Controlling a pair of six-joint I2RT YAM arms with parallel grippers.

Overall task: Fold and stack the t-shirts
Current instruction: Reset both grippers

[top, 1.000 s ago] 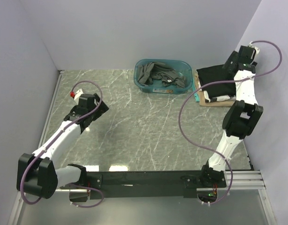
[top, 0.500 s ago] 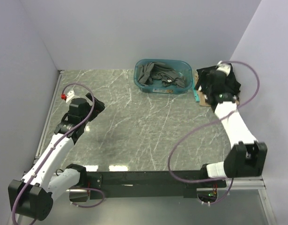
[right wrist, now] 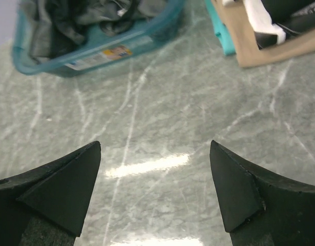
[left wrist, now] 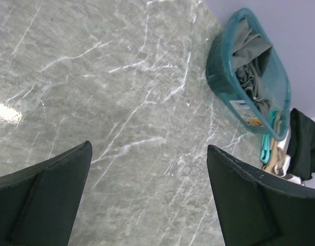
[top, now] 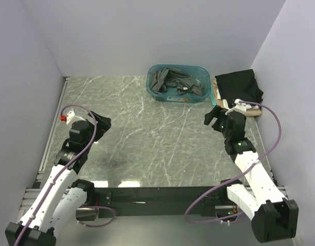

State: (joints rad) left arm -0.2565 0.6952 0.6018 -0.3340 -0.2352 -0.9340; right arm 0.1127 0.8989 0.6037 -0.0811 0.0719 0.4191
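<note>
A stack of folded t-shirts lies at the back right: a black t-shirt point(top: 240, 85) on top, a white printed one point(right wrist: 259, 15) under it, and a tan one point(right wrist: 262, 48) at the bottom. Dark grey t-shirts point(top: 170, 80) lie crumpled in the teal tub point(top: 204, 95). My left gripper point(top: 102, 122) is open and empty above the bare table at the left; its wrist view point(left wrist: 148, 147) shows marble between the jaws. My right gripper point(top: 212, 117) is open and empty, in front of the stack and apart from it point(right wrist: 155, 143).
The marble table point(top: 147, 138) lies between the arms. A flat teal piece point(right wrist: 221, 31) sticks out beside the stack's left edge. Walls close in the back, the left and the right. The tub also shows in the left wrist view point(left wrist: 226, 84).
My right arm has drawn back from over the stack towards the near edge, its gripper now in front of the stack. My left arm has hardly moved.
</note>
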